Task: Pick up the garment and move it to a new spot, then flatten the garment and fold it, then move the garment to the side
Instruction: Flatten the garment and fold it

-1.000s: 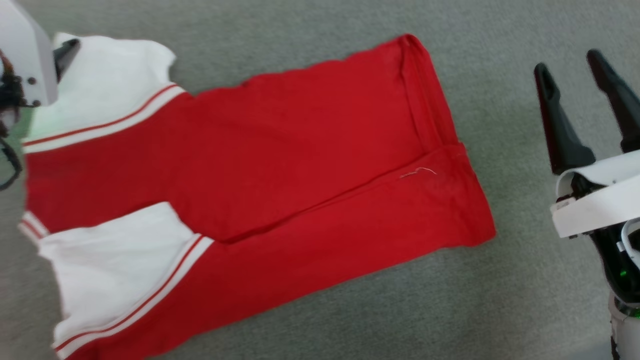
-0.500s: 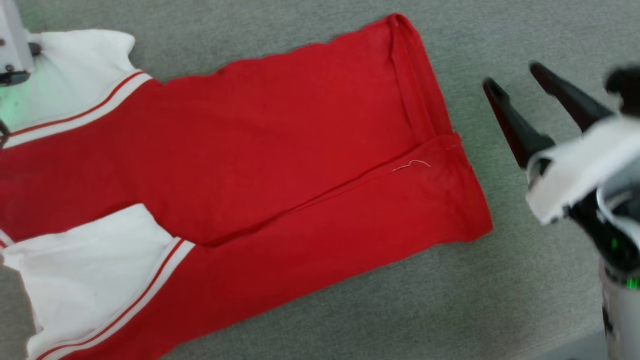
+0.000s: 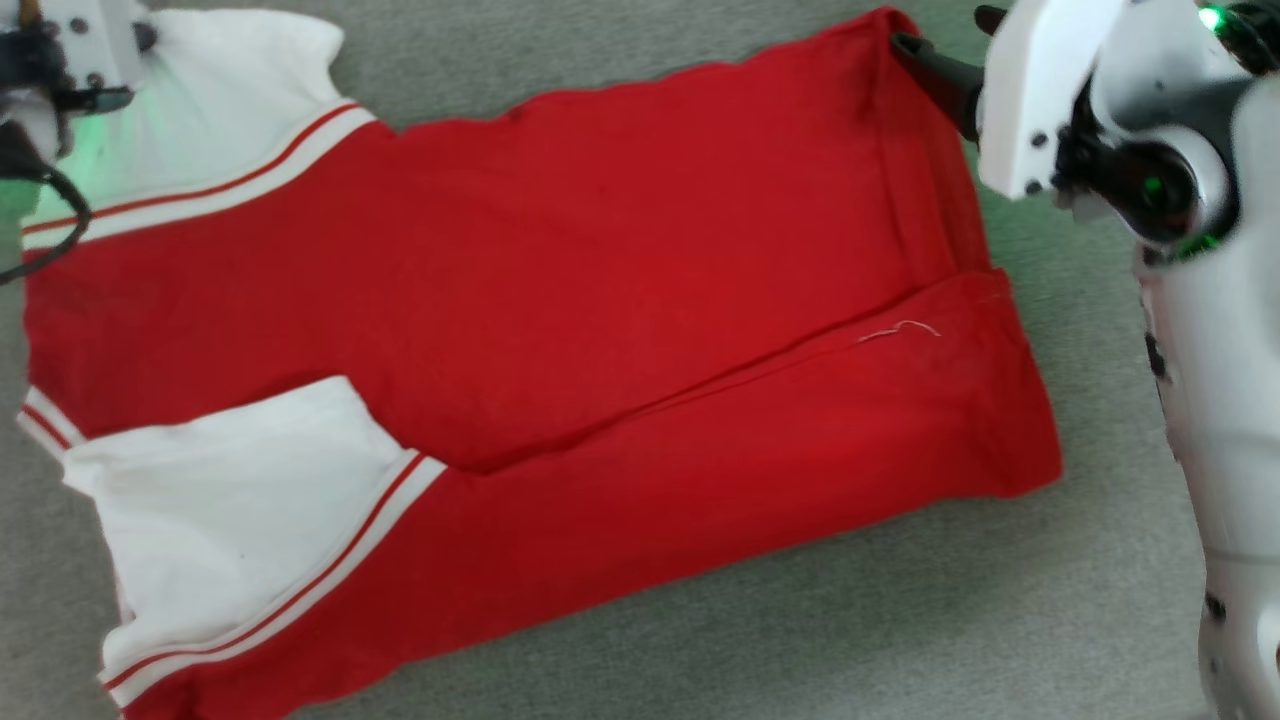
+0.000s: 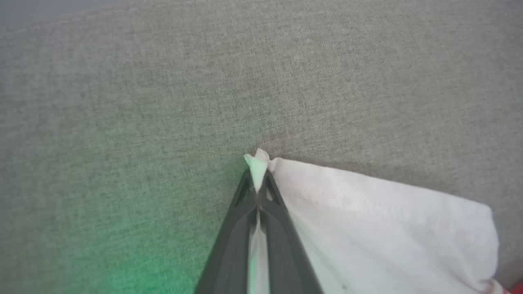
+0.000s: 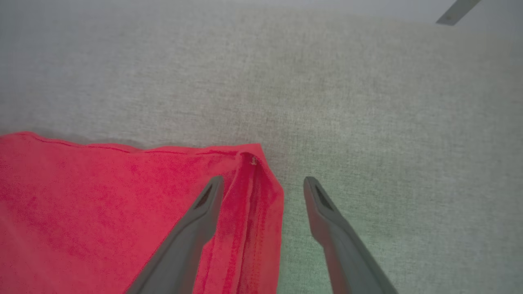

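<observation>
The garment (image 3: 600, 270) lies flat on the grey surface, red body folded lengthwise, with one white sleeve (image 3: 220, 80) at the far left and another (image 3: 240, 500) at the near left. My left gripper (image 4: 257, 179) is shut on the tip of the far white sleeve (image 4: 388, 228); in the head view its body sits at the top left corner. My right gripper (image 5: 263, 183) is open at the far right hem corner (image 5: 253, 163), one finger over the red cloth (image 5: 102, 204) and the other over bare surface. In the head view the right gripper (image 3: 950, 40) is at the top right.
Grey woven fabric (image 3: 800, 620) covers the whole work surface around the garment. My right arm's white forearm (image 3: 1220, 400) runs down the right edge of the head view. A dark cable (image 3: 50, 220) loops by the left wrist.
The left gripper has shut on the sleeve tip. The right arm has swung from beside the garment up to its far hem corner, still open. The head camera has also shifted.
</observation>
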